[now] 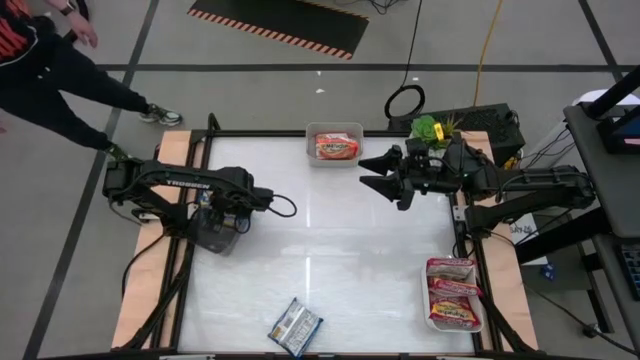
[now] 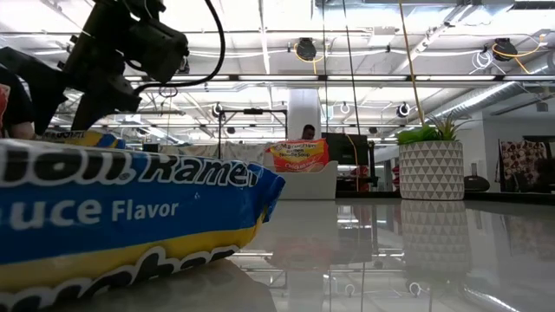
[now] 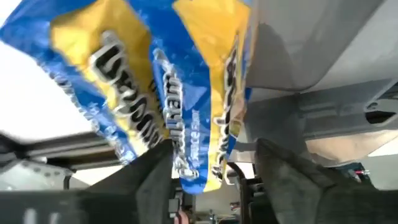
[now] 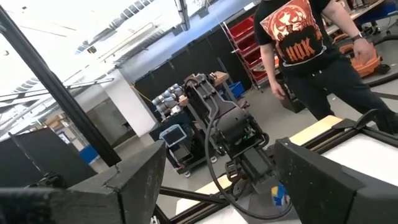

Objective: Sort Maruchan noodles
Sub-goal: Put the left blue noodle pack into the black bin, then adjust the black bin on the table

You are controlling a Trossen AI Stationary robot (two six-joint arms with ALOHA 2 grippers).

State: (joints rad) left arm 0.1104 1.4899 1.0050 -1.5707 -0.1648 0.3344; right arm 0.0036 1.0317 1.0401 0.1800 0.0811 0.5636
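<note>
- My left gripper (image 1: 222,222) hangs over the grey tray (image 1: 212,238) at the left side of the table (image 1: 320,260); its wrist camera shows blue-and-yellow noodle packets (image 3: 155,93) just in front of the fingers (image 3: 149,180).
- The fingers stand apart there, with one packet's lower edge dipping between them; I cannot tell whether they press on it.
- My right gripper (image 1: 380,170) hovers above the table near the far edge, jaws wide and holding nothing.
- An orange-red packet (image 1: 336,147) lies in the small tray (image 1: 313,133) at the middle of the far edge.
- Three maroon-and-silver packets (image 1: 453,292) are stacked in the white tray (image 1: 478,322) at the near right corner.
- One blue-silver packet (image 1: 295,327) lies loose on the table by the near edge, and fills the low camera's left side (image 2: 121,217).
- A person (image 4: 305,43) in a black printed shirt stands beyond the left side of the table.
- A potted plant (image 2: 431,165) sits at the far right corner.
</note>
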